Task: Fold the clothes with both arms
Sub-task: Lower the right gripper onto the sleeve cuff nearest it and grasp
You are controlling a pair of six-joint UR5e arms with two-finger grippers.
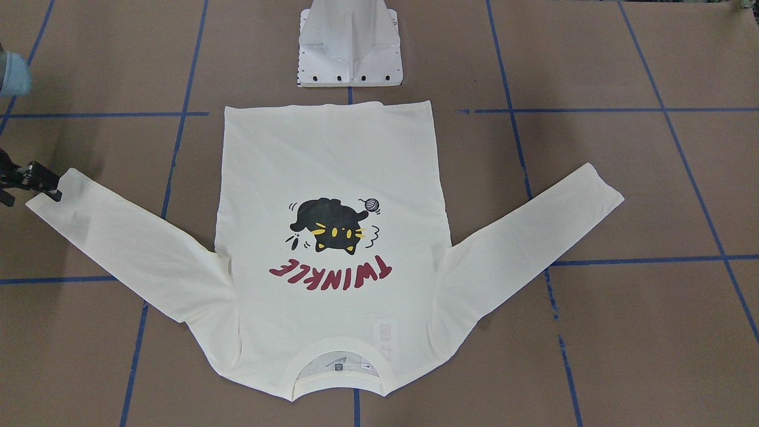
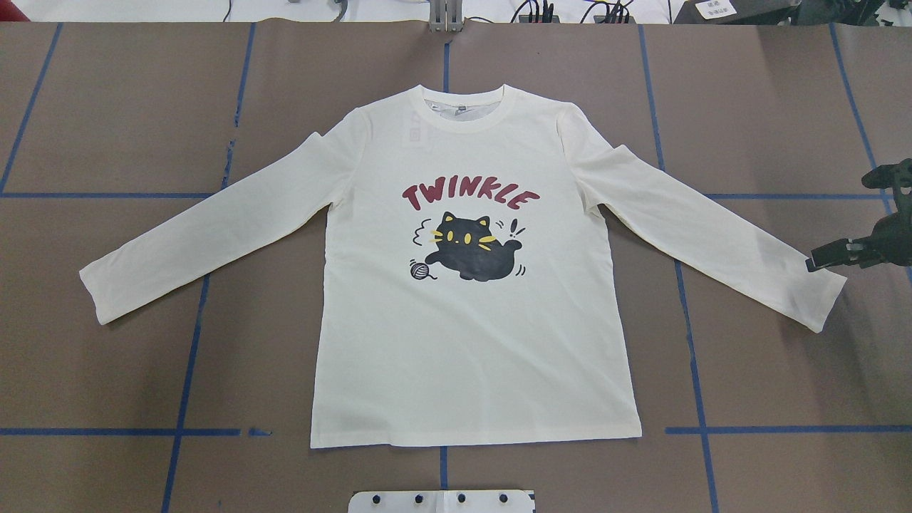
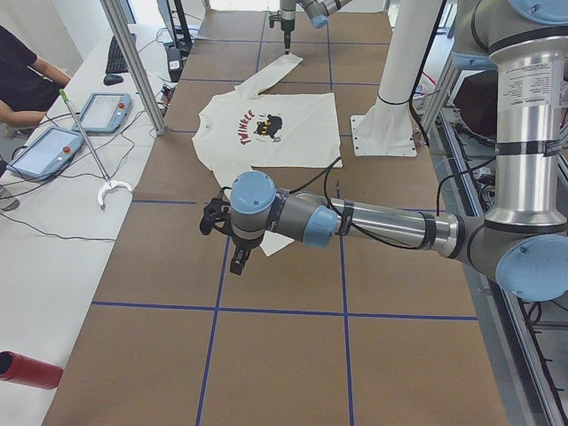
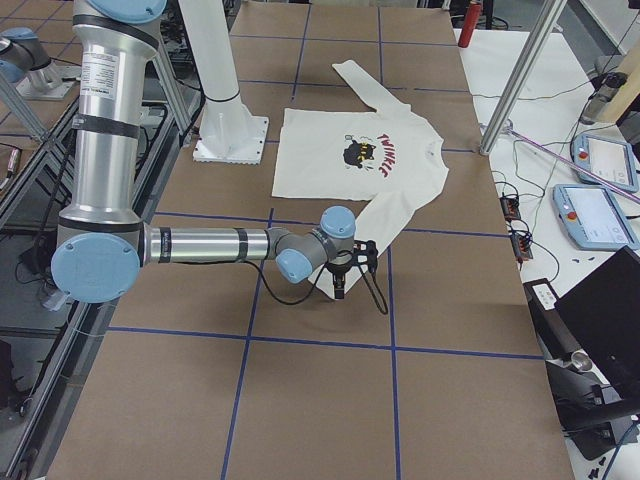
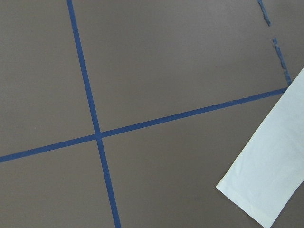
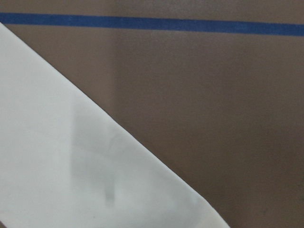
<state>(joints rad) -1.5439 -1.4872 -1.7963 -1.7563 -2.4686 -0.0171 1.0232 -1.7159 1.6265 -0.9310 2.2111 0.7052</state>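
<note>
With the T-shirt (image 2: pixel 470 342) lying flat, print up, sleeves spread on the surface (image 2: pixel 128 107), centre the right claw (image 2: pixel 814 262) over its adjacent cuff (image 2: pixel 819 303) and the left claw (image 3: pixel 238 262) over the opposite cuff (image 2: pixel 96 292) before pinching; both claws are open.

My work table (image 2: pixel 107 107) wears brown paper crossed by blue tape lines (image 2: pixel 107 432), and beside it I see a white bench (image 3: pixel 44 266) carrying two tablets (image 3: pixel 102 112) and a keyboard (image 3: pixel 116 55), behind a grey metal post (image 3: pixel 133 62).
</note>
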